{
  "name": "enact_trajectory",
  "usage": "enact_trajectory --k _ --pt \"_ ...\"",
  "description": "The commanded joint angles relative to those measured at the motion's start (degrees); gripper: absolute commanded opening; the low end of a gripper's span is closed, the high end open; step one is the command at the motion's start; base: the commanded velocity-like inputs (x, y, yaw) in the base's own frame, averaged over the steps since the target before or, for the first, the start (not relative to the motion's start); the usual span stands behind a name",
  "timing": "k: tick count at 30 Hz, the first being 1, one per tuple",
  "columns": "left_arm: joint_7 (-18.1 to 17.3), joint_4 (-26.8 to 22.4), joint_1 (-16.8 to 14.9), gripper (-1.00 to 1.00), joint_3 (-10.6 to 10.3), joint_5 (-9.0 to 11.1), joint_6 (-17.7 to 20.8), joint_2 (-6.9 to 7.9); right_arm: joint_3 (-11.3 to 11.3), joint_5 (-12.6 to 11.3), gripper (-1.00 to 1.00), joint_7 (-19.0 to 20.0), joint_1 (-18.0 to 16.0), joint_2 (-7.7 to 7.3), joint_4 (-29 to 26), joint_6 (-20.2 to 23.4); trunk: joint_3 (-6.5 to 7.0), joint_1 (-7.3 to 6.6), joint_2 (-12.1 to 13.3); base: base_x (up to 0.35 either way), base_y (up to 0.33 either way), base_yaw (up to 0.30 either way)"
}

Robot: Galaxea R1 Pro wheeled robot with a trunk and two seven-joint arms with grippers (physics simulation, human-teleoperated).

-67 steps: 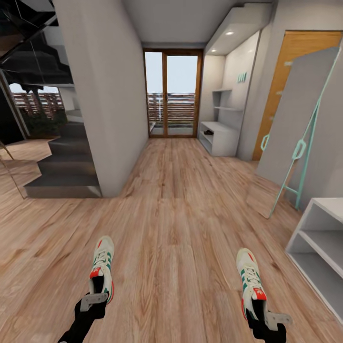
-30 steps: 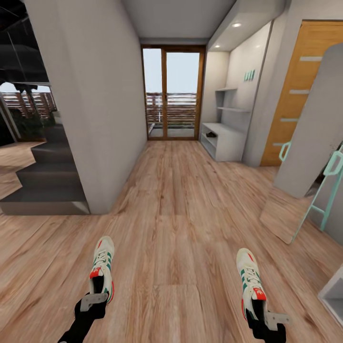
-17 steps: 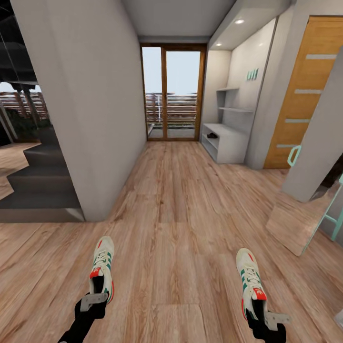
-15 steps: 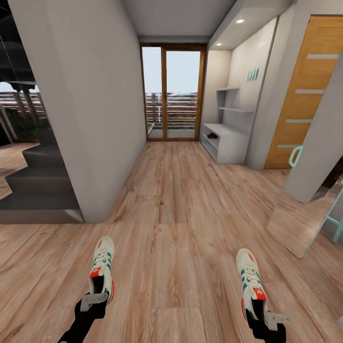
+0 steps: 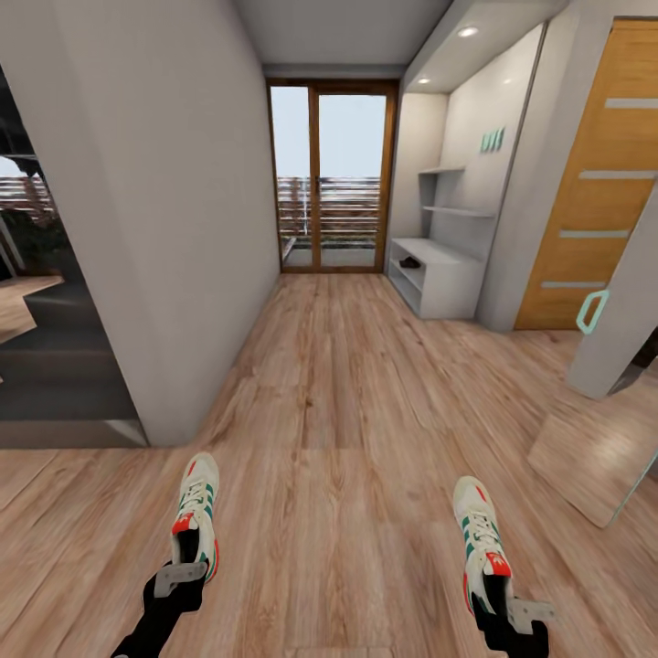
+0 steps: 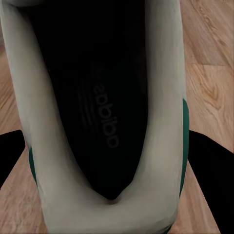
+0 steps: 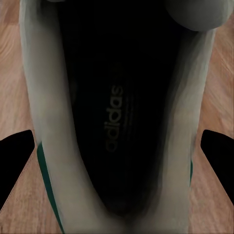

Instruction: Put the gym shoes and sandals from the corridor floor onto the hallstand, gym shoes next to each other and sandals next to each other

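Each gripper's fingers are clamped on one gym shoe, left gripper [image 5: 179,579] on the left sneaker [image 5: 196,516], right gripper [image 5: 508,610] on the right sneaker [image 5: 482,539], so carrying continues toward the distant hallstand [image 5: 440,274].

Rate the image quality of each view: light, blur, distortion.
Head view: evenly lit, wide-angle stretch at the edges, bright glare through the glass door, hallstand soft with distance. Left wrist view: gym shoe very close, its opening dark. Right wrist view: the other gym shoe likewise, dark and blurry.

Wood-floored corridor [image 5: 338,393], glass doors [image 5: 331,178]
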Motion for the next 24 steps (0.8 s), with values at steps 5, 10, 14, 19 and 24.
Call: enact_trajectory --k 5,10,14,19,24 --pt "-0.58 0.04 -0.04 -1.00 0.37 0.19 -0.09 -0.04 -0.14 -0.53 -1.00 0.48 -0.06 -0.03 0.04 -0.17 -0.05 0.02 -0.02 0.339 0.000 0.000" --pt "-0.58 0.04 -0.04 -1.00 0.36 0.20 -0.09 -0.04 -0.14 -0.53 -1.00 0.48 -0.06 0.01 0.04 -0.17 -0.05 0.02 -0.02 0.339 0.000 0.000" --pt "-0.58 0.04 -0.04 -1.00 0.36 0.20 -0.09 -0.04 -0.14 -0.53 -1.00 0.48 -0.06 0.01 0.04 -0.17 -0.05 0.02 -0.02 0.339 0.000 0.000" --pt "-0.58 0.04 -0.04 -1.00 0.36 0.20 -0.09 -0.04 -0.14 -0.52 -1.00 0.48 -0.05 0.01 0.04 -0.17 -0.05 0.02 -0.02 0.339 0.000 0.000" --pt "-0.58 0.04 -0.04 -1.00 0.37 0.20 -0.09 -0.04 -0.14 -0.52 -1.00 0.48 -0.05 0.01 0.04 -0.17 -0.05 0.02 -0.02 0.339 0.000 0.000"
